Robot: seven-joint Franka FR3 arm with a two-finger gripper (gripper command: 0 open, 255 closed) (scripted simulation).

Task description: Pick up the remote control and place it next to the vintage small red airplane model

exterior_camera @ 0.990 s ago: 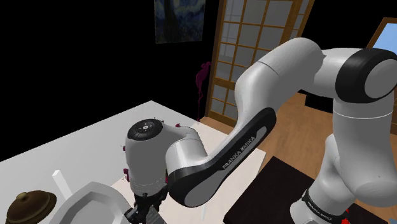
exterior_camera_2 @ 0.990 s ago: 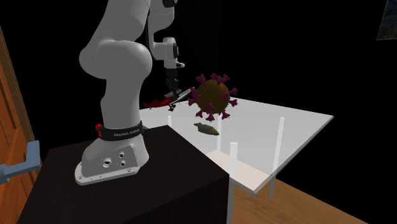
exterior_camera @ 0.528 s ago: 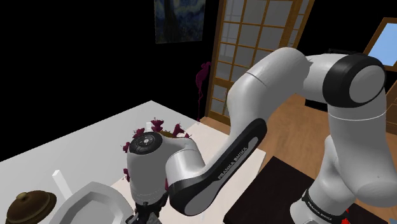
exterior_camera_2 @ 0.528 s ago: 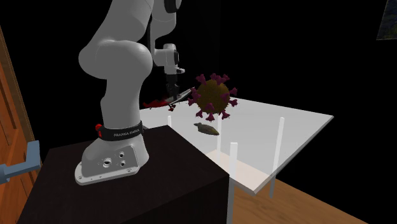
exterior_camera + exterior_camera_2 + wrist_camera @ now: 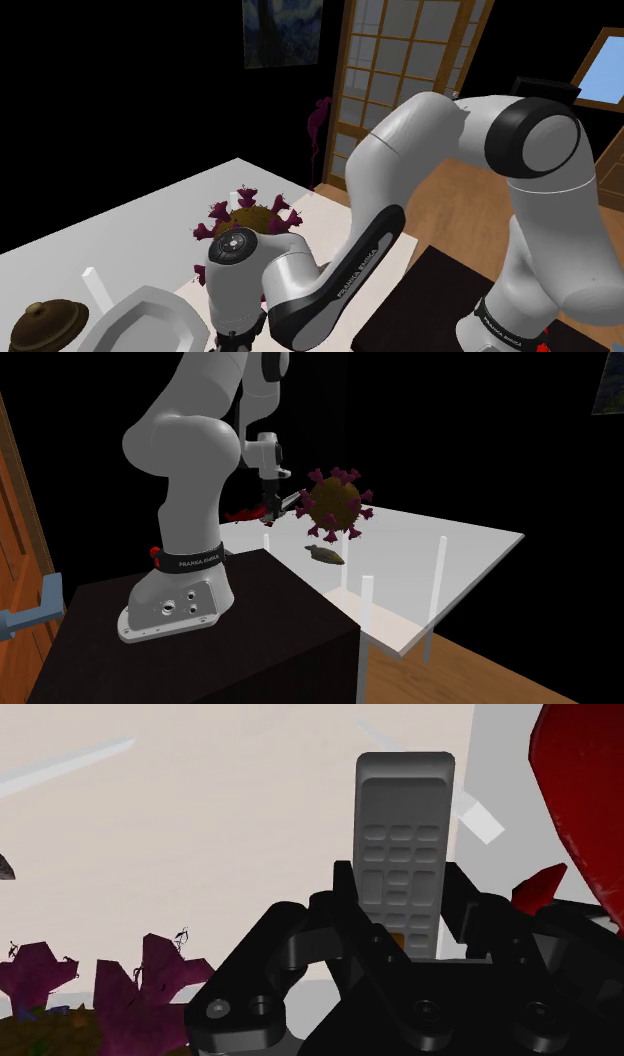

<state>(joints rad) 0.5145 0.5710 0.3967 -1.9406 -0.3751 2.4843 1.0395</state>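
Clamping the grey remote control (image 5: 404,834) between its black fingers (image 5: 345,899), my gripper (image 5: 405,909) hangs low over the white table (image 5: 220,854). It is just beside the red airplane model (image 5: 585,794), whose body fills the space at one side of the hand. I cannot tell whether the remote touches the tabletop. A brown spiky ball (image 5: 248,215) with purple spikes crowds the gripper's other side. In the shoulder view the arm (image 5: 300,290) bulks in front of that ball and covers most of the hand. A white angular dish (image 5: 150,315) and a brown lidded pot (image 5: 45,322) sit near the shoulder view's lower left. A small brown object (image 5: 327,555) lies on the table past the ball, near thin pale posts (image 5: 441,567).
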